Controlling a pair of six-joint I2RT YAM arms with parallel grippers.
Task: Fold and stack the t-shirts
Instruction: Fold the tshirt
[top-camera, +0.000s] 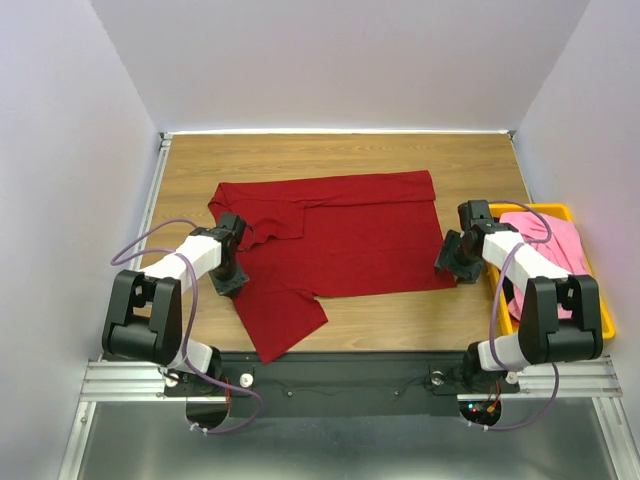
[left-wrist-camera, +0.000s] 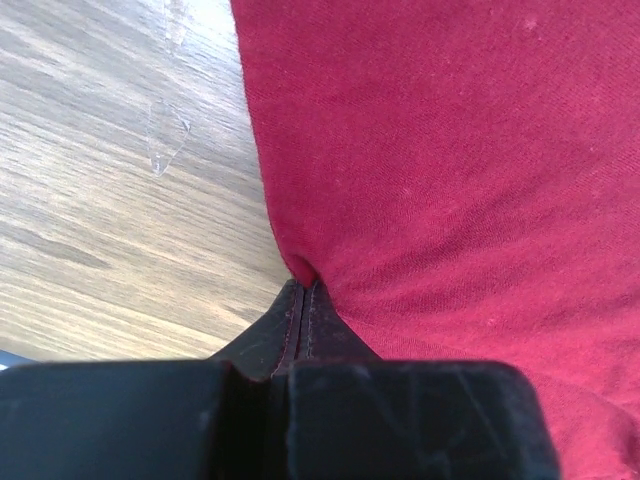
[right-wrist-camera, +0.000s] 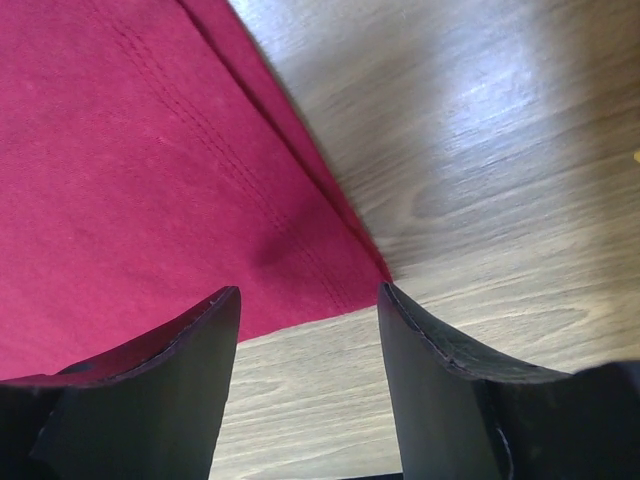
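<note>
The dark red t-shirt (top-camera: 350, 240) lies spread on the wooden table, with its top left part folded over and one sleeve hanging toward the near edge. My left gripper (top-camera: 232, 276) is at the shirt's left edge. In the left wrist view it (left-wrist-camera: 303, 287) is shut, pinching the edge of the red cloth (left-wrist-camera: 450, 180). My right gripper (top-camera: 450, 262) is open at the shirt's lower right corner. In the right wrist view its jaws (right-wrist-camera: 310, 297) stand apart just short of the hem corner (right-wrist-camera: 330, 270). A pink t-shirt (top-camera: 560, 245) lies in the yellow bin. No black shirt is in view.
The yellow bin (top-camera: 604, 318) sits at the table's right edge, beside my right arm. Bare wood (top-camera: 300, 155) shows behind the shirt and along the near edge (top-camera: 400, 325). White walls enclose the table on three sides.
</note>
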